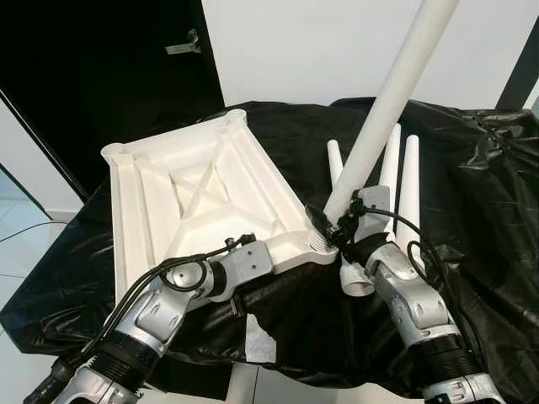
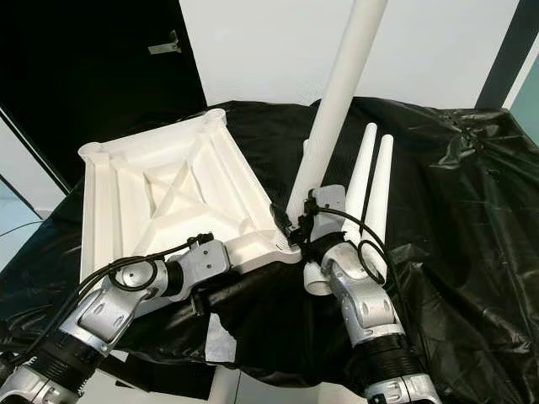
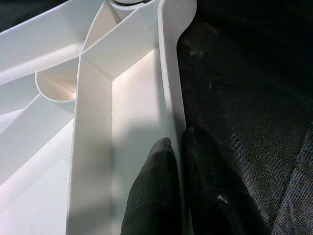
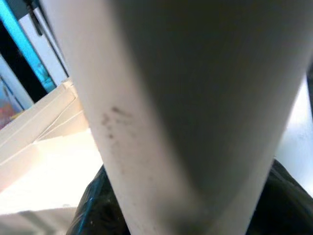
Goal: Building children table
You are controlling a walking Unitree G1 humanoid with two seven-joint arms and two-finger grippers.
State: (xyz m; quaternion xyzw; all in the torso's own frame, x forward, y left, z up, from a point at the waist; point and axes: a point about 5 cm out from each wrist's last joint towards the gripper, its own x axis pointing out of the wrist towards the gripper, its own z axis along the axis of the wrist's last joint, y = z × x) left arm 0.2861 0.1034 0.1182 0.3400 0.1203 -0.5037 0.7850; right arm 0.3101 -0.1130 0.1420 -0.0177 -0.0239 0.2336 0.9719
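Note:
A white plastic tabletop [image 1: 202, 189] lies upside down on black sheeting, its ribs facing up. My left gripper [image 3: 177, 147] is shut on its near rim, one finger on each side of the wall. A long white table leg [image 1: 389, 99] stands tilted up from the tabletop's near right corner socket [image 1: 318, 244]. My right gripper [image 1: 330, 225] is shut on the base of that leg; up close the fingers show on either side of the leg. Three more white legs [image 1: 402, 189] lie side by side behind the right arm.
Black plastic sheeting [image 1: 472, 194] covers the whole work surface and hangs over its near edge. A dark doorway with a handle [image 1: 184, 44] stands at the back left, and a white wall [image 1: 337, 42] behind. Light floor [image 1: 21, 219] shows at left.

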